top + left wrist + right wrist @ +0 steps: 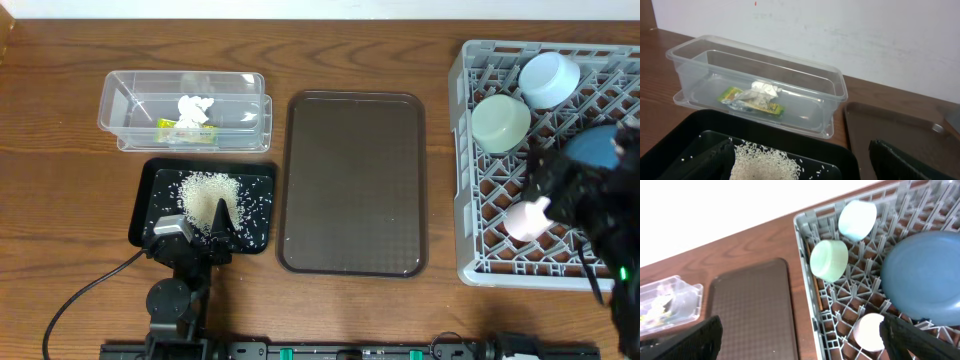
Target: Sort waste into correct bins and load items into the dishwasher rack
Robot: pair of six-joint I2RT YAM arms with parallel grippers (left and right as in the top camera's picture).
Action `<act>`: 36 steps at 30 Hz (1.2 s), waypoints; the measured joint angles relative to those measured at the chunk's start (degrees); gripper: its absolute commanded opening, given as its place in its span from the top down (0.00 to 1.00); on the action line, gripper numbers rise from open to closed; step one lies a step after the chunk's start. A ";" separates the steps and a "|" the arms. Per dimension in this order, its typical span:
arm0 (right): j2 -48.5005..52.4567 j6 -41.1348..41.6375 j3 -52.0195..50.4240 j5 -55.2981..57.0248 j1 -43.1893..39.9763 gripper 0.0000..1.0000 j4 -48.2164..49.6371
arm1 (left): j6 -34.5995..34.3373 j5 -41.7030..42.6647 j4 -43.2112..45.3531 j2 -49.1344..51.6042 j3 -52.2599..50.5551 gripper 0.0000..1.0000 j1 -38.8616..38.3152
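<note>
The grey dishwasher rack [468,160] at the right holds the light-blue bowl [548,80], the mint-green bowl [500,122], the dark-blue bowl [590,148] and the pink cup [527,219]. They also show in the right wrist view: the rack [810,287], light-blue bowl [857,219], mint bowl [829,259], dark-blue bowl [922,275], cup [868,331]. My right gripper [800,340] is open above the pink cup in the rack. The clear container [115,105] holds the tissue [194,105] and yellow wrapper [177,127]. The black tray [145,205] holds the rice [205,190]. My left gripper [800,162] is open over the tray.
A brown serving tray [352,182] lies between the black tray and the rack. The clear container [760,80] stands behind the black tray [670,137] in the left wrist view. A black cable [85,290] runs from the left arm to the table's front edge.
</note>
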 measured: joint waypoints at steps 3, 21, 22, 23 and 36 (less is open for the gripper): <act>-4.11 -1.46 0.00 0.31 1.60 0.01 -2.08 | 0.00 -0.02 0.00 0.00 0.00 0.12 0.00; -23.41 -8.66 -33.83 -4.70 7.26 0.01 21.22 | 0.00 0.00 -0.02 0.00 0.00 0.12 0.00; -24.46 -8.72 -36.54 -5.49 7.26 0.01 23.58 | 0.00 -0.02 0.00 0.00 0.00 0.12 0.00; -25.29 -8.81 -38.80 -6.23 7.26 0.01 25.79 | 0.00 0.00 -0.02 0.00 0.00 0.12 0.00; -41.27 -8.90 -62.51 -11.02 7.23 0.01 42.12 | 0.00 0.00 -0.02 0.00 0.00 0.12 0.00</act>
